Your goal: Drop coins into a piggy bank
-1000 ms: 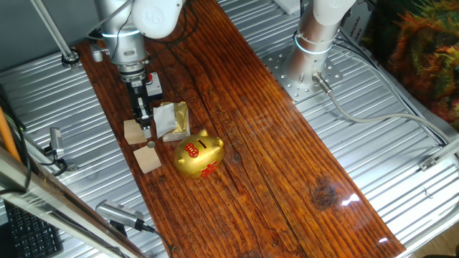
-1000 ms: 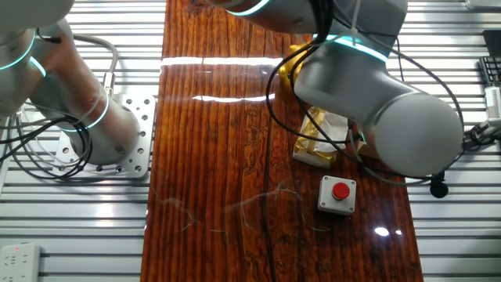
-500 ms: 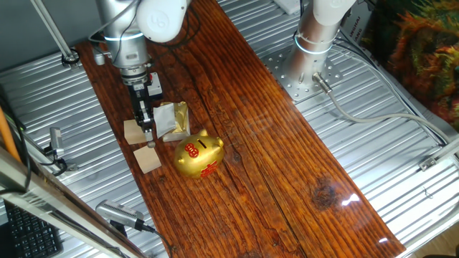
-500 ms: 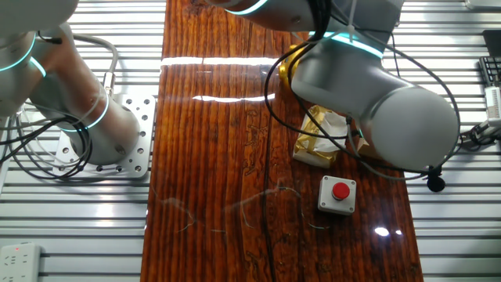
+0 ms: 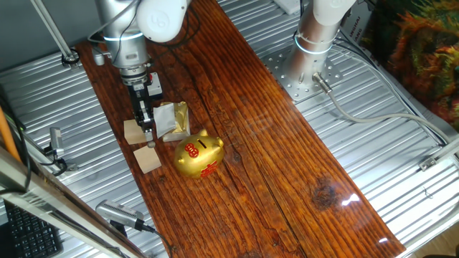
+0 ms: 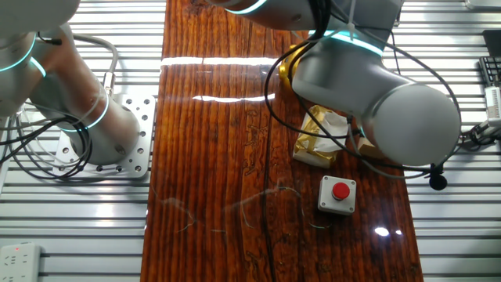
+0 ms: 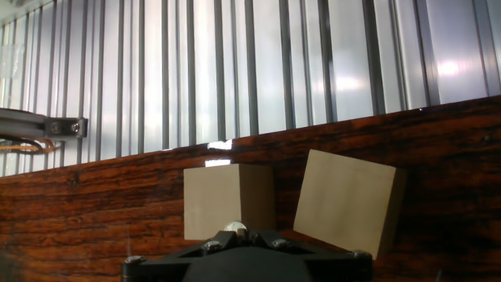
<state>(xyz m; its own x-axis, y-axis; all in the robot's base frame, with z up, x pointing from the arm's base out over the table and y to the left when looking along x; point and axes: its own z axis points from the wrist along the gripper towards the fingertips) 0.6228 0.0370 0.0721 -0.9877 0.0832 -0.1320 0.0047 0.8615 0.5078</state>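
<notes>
The piggy bank [image 5: 199, 154] is a shiny gold pig with red markings and a dark slot on top, standing on the wooden board; in the other fixed view only a gold sliver [image 6: 292, 56] shows behind the arm. My gripper [image 5: 147, 130] points down to the left of the pig, between two tan wooden cubes and a foil wrapper. In the hand view the fingertips [image 7: 235, 232] are closed on a small silvery coin [image 7: 234, 228], just in front of the near cube [image 7: 227, 200].
Two wooden cubes [image 5: 133, 131] [image 5: 148, 159] lie left of the pig; the second also shows in the hand view [image 7: 344, 200]. A white-and-gold foil wrapper [image 5: 172, 118] [image 6: 319, 139] lies behind it. A red push button box [image 6: 339, 193] sits near the board's edge. A second arm's base [image 5: 314, 43] stands beside the board.
The arm's body has shifted very slightly; the gripper stays at the same spot by the cubes, still closed.
</notes>
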